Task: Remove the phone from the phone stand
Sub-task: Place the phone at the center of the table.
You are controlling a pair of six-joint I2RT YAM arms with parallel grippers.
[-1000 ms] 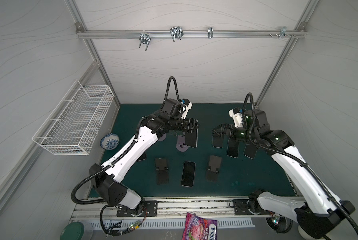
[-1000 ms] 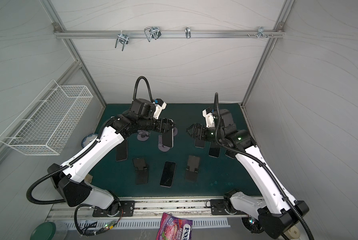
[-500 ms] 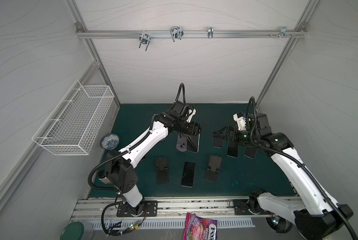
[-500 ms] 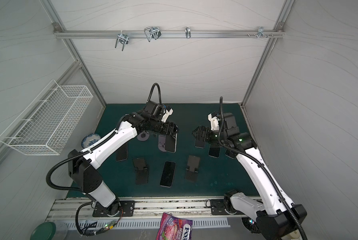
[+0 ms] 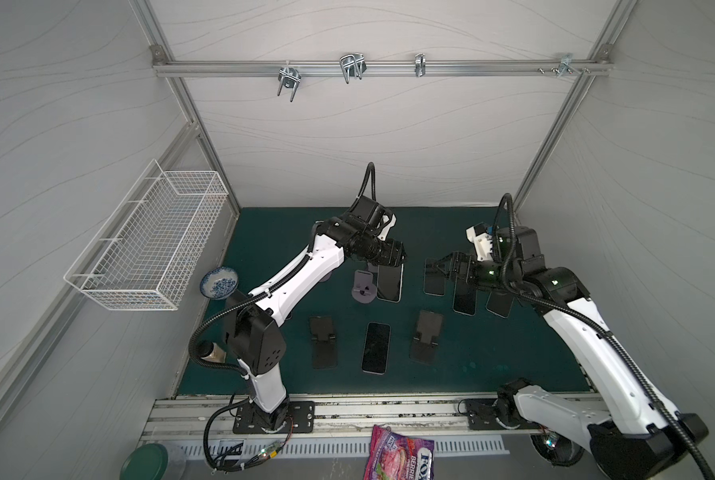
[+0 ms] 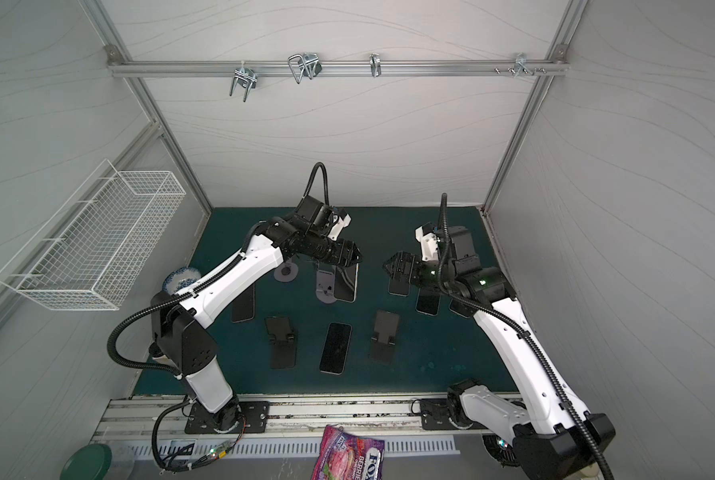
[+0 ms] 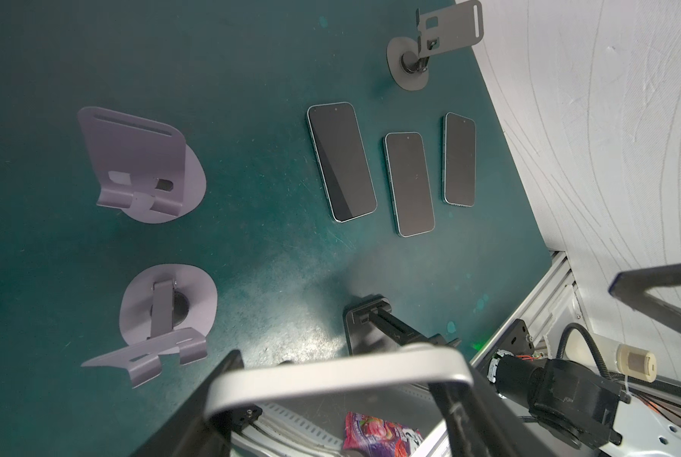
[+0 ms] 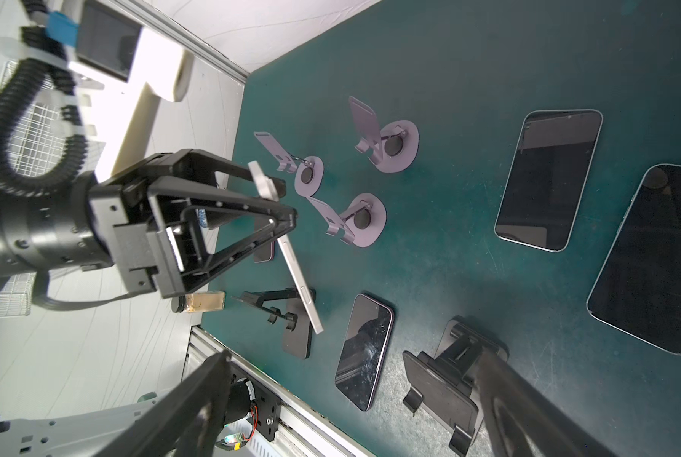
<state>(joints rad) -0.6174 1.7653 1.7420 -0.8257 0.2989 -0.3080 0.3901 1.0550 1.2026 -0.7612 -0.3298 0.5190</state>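
The left arm stretches low over the mat (image 5: 285, 232), its left gripper (image 5: 393, 261) clamping the phone (image 5: 390, 286) by its top edge. The phone hangs tilted beside the purple phone stand (image 5: 363, 287). The right gripper (image 5: 442, 266) hovers nearby, jaws wide.

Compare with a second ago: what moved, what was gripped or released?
The left gripper, still shut on the silver-edged dark phone, carried it slightly to the robot's right, beside the lilac metal stand. Nothing was released. The open right gripper shifted slightly to the right and toward the front; the stand and the dark flat phones stayed put.
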